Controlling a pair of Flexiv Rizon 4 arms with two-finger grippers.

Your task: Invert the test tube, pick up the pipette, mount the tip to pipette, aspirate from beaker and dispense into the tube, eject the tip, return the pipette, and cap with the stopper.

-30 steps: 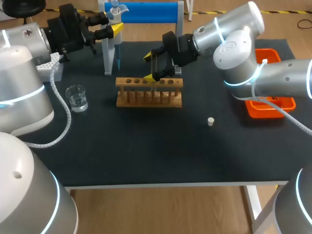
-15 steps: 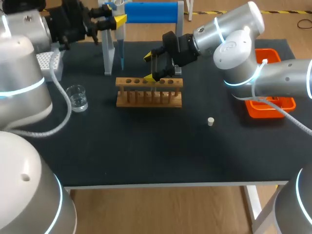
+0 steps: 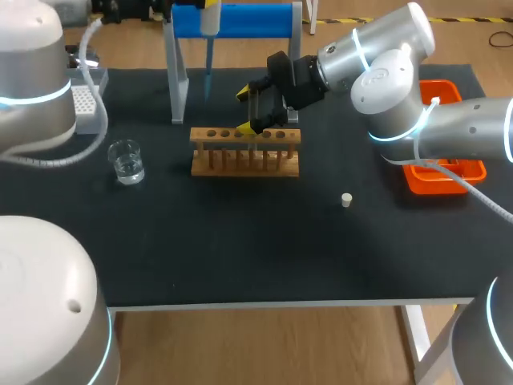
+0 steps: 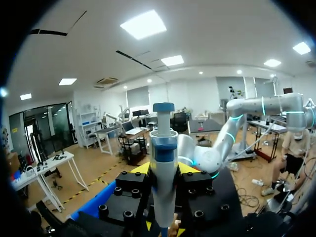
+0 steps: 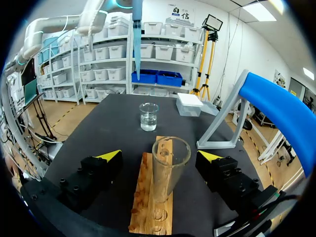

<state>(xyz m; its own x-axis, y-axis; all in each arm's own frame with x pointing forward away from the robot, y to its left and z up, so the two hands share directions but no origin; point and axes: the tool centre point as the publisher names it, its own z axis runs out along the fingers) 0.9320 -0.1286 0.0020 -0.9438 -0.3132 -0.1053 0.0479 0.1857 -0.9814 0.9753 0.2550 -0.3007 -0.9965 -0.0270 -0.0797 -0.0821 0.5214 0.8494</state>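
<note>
Two wrist views show left jaws seemingly clamping pipette (image 4: 164,163), right jaws apart around tube (image 5: 170,168)

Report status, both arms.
Left end effector shut on blue plastic pipette, held upright. Right end effector open, astride clear glass test tube in wooden rack. Cream stopper lies apart.

Bright, even overhead light, small glints on the beaker (image 3: 127,163), faint shadow beneath the rack (image 3: 245,152) on the black table (image 3: 256,249)

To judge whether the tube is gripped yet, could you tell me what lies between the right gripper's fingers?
The test tube, upright in the wooden rack. The right wrist view shows a gap on each side, so the fingers do not touch it.
</note>
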